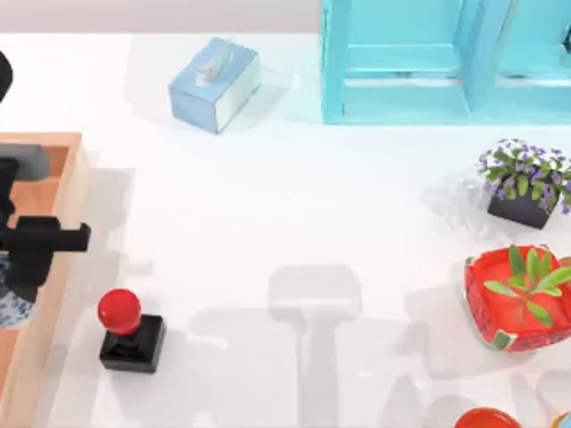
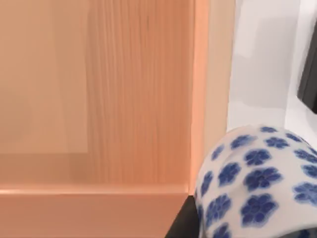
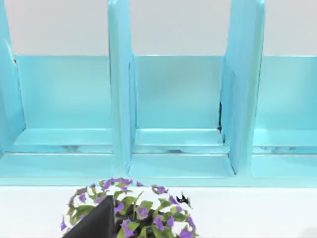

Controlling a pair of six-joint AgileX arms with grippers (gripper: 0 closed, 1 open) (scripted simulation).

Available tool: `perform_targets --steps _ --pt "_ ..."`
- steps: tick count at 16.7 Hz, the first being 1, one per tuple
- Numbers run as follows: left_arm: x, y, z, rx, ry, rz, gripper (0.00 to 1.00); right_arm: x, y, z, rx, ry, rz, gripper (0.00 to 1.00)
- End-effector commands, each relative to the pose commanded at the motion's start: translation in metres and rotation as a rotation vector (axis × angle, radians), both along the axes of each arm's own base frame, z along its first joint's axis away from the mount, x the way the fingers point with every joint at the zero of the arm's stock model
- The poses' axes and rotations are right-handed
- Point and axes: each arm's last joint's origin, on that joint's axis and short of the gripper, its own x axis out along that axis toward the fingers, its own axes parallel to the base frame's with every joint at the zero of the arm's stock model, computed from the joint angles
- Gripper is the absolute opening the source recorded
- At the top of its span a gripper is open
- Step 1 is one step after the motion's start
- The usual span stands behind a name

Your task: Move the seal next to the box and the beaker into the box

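The box (image 1: 71, 192) lies at the table's left edge, its wooden floor and light wall (image 2: 200, 74) close in the left wrist view. My left gripper (image 1: 27, 267) hangs over the box's right part, shut on the beaker (image 1: 11, 308), whose white side with blue flowers (image 2: 257, 178) sits close to the camera, above the inner corner. A dark finger (image 2: 182, 225) touches the cup's lower side. The seal (image 1: 131, 332), a red knob on a black block, stands upright on the table just right of the box's wall. My right arm's camera faces the back right of the table.
A light blue tissue box (image 1: 214, 82) stands at the back. The turquoise shelf (image 1: 446, 62) (image 3: 173, 99) fills the back right. A purple flower pot (image 1: 525, 183) (image 3: 129, 208) and a red planter (image 1: 517, 299) sit at the right, an orange object (image 1: 486, 419) at the front edge.
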Motion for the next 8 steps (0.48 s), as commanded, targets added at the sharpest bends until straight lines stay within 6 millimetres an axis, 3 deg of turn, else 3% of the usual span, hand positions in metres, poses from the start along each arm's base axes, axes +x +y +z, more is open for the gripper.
perform_targets --steps 5,8 --pt "-0.004 0.088 -0.003 0.006 -0.005 0.0 0.0 0.0 0.0 0.0 0.0 0.0 0.0 1.0" --pt "-0.015 0.119 -0.008 0.006 0.002 -0.001 0.0 0.0 0.0 0.0 0.0 0.0 0.0 1.0"
